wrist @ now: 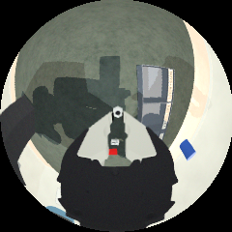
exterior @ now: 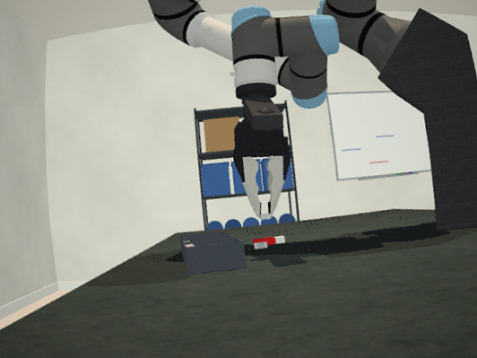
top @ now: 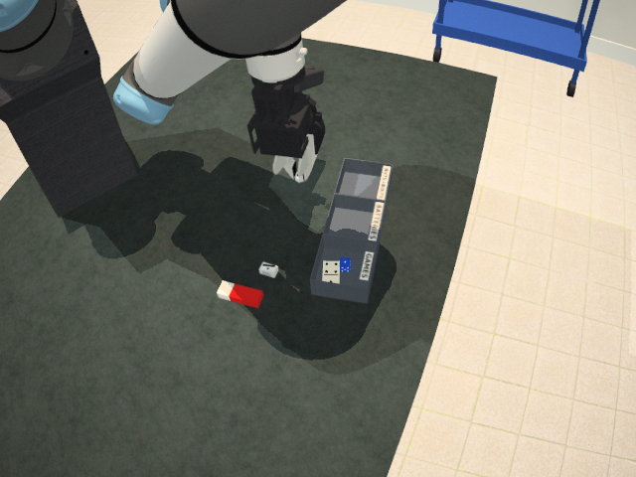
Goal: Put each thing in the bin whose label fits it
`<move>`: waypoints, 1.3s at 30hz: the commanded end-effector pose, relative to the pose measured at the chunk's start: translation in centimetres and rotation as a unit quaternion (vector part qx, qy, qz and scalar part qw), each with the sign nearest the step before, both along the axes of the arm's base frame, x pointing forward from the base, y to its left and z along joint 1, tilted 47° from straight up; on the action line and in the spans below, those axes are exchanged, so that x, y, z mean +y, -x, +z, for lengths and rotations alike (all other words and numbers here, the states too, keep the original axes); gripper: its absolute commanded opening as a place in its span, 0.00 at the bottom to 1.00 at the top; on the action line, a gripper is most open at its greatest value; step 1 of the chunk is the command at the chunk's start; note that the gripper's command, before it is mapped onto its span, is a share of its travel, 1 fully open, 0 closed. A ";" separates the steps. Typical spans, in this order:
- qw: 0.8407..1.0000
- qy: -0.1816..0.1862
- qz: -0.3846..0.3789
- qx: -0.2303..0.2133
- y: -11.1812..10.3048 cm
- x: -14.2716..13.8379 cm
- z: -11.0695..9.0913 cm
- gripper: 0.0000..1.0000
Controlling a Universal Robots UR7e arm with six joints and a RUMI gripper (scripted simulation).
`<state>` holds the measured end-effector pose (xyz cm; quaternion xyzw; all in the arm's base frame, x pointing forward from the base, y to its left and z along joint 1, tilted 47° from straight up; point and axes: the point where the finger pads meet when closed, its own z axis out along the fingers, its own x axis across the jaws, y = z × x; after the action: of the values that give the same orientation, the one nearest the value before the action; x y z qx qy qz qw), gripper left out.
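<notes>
My gripper (top: 299, 176) (exterior: 265, 213) (wrist: 118, 112) hangs above the mat, left of the far end of the bin row. It is shut on a small pale hex nut (wrist: 116, 112) at its fingertips. The dark bin row (top: 336, 296) (exterior: 214, 257) (wrist: 169, 92) has three compartments, with labels for nuts and bolts (top: 383, 182), BATTERIES (top: 375, 221) and GAMES (top: 367, 265). A domino (top: 330, 270) and a blue die (top: 345, 264) lie in the GAMES bin. A red and white box (top: 239, 293) (exterior: 268, 241) and a small white item (top: 267, 269) lie on the mat left of the bins.
The arm's dark pedestal (top: 56, 117) (exterior: 454, 128) stands at the mat's back corner. A blue cart (top: 508, 31) stands on the tiled floor beyond the mat. The mat's edge (top: 462, 246) runs just right of the bins.
</notes>
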<state>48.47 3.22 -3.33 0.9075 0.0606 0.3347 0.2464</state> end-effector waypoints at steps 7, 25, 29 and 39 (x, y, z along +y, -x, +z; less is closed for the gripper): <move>1.000 0.013 0.002 0.026 -5.0 4.0 1.5 0.00; 1.000 0.014 0.002 0.028 -7.9 6.7 2.3 0.00; 0.999 0.014 0.000 0.030 -7.4 6.2 2.1 0.00; 1.000 0.014 0.001 0.028 -7.2 5.9 2.3 0.00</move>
<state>55.79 9.24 -1.27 0.9136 0.0727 0.3065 0.2571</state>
